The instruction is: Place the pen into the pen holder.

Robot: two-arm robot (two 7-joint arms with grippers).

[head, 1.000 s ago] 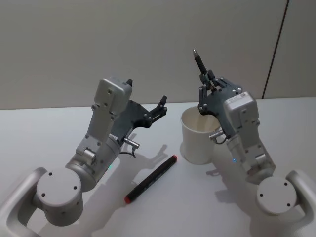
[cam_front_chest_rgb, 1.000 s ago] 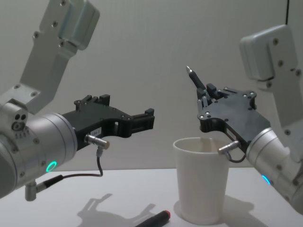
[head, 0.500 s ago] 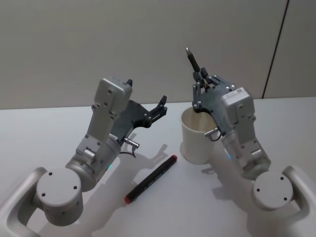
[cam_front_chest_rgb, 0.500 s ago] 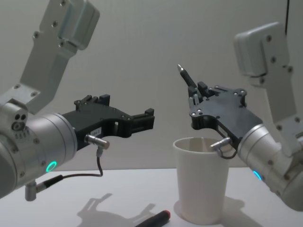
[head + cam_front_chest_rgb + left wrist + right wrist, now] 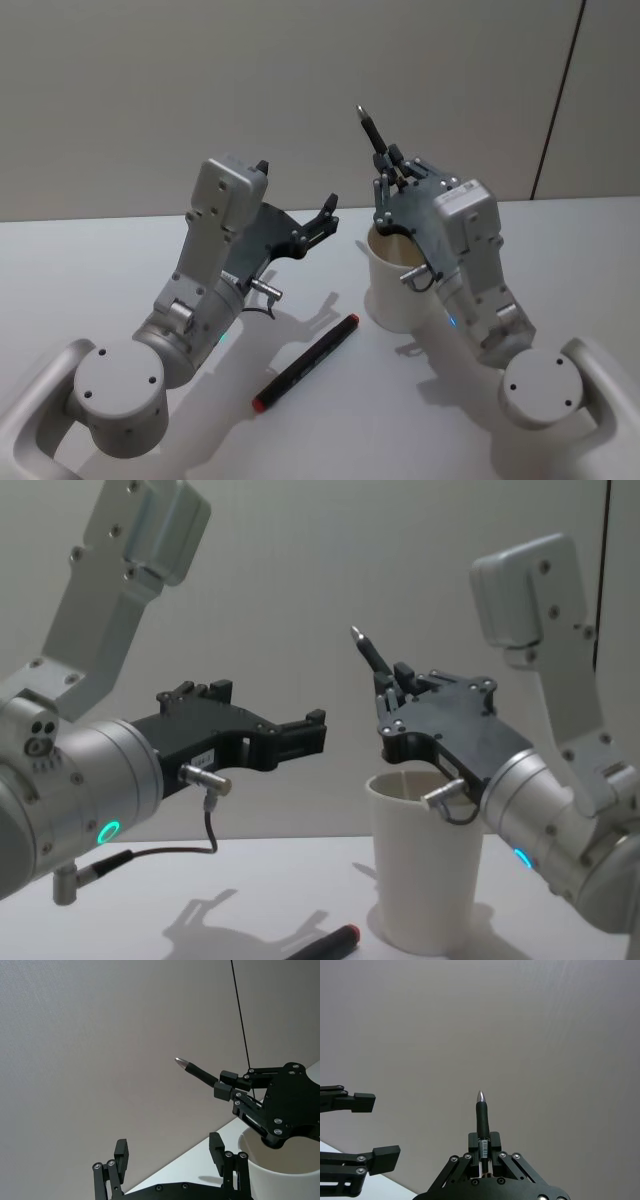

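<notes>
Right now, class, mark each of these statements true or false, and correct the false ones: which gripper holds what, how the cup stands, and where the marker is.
1. The right gripper holds a black pen with its tip pointing up. True.
2. The pen holder lies on its side. False: it stands upright on the table, open end up.
3. The left gripper is shut on the marker. False: it is open, raised off the table, and holds nothing.
4. The marker, red at one end, lies on the table to the robot's left of the pen holder. True.
</notes>
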